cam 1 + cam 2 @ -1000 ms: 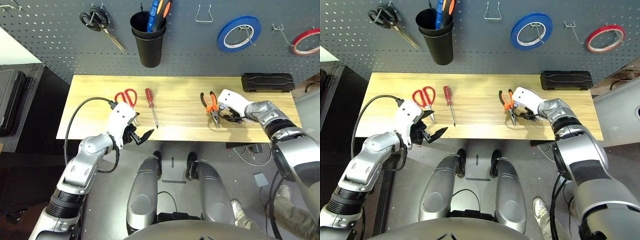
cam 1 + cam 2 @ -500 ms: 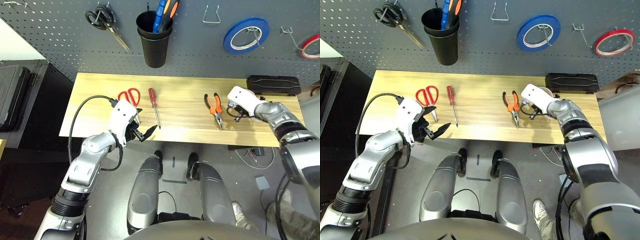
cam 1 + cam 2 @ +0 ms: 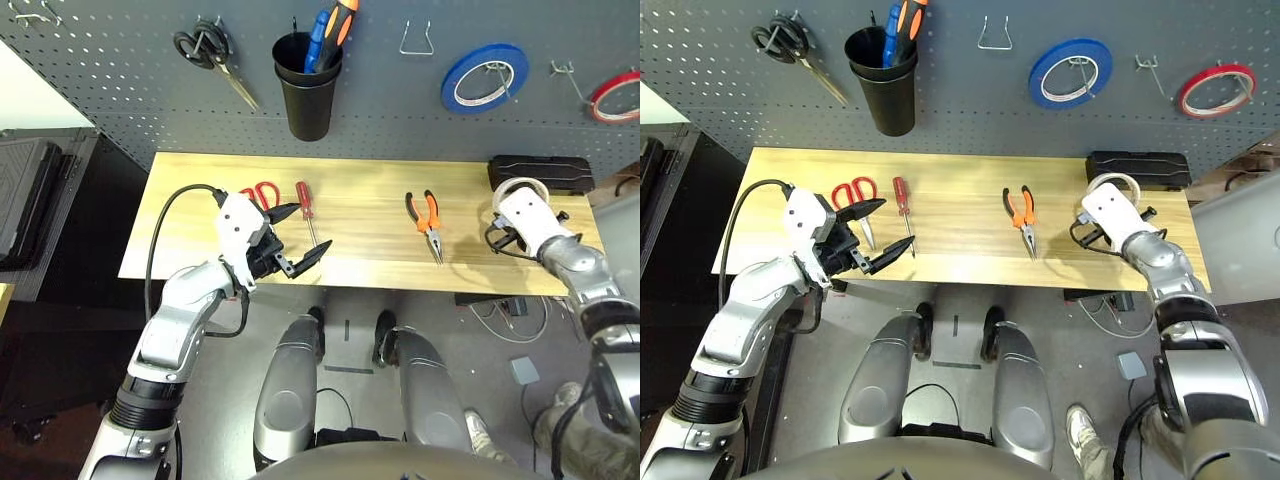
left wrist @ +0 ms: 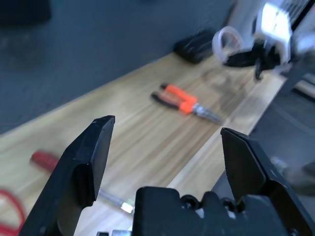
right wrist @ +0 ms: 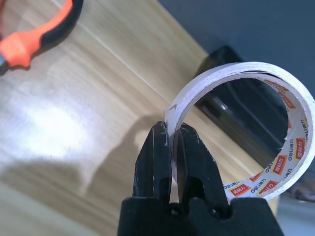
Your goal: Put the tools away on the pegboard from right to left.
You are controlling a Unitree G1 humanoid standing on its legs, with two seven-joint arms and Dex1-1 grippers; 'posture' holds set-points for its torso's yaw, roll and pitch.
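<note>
Right gripper (image 5: 170, 147) pinches the wall of 1 cream-white tape roll (image 5: 246, 128), lifted over the wooden surface (image 3: 360, 245) near its right end, w/ bare wood beneath. Left gripper (image 3: 300, 240) spread wide, empty, at the near edge. Beside it lie 1 red-handled scissors (image 3: 260, 192) & 1 red-handled screwdriver (image 3: 306, 208); 1 orange-and-black-handled pliers (image 3: 428, 218) mid-surface between grippers. Pegboard (image 3: 120, 80) stands beyond, w/ an empty hook (image 3: 416, 40).

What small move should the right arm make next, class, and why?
Probably lift the cream-white tape roll, pinched in the right gripper, toward the bare hook between the blue and red rolls on the pegboard: it is the rightmost tool and no longer lies on the table.
</note>
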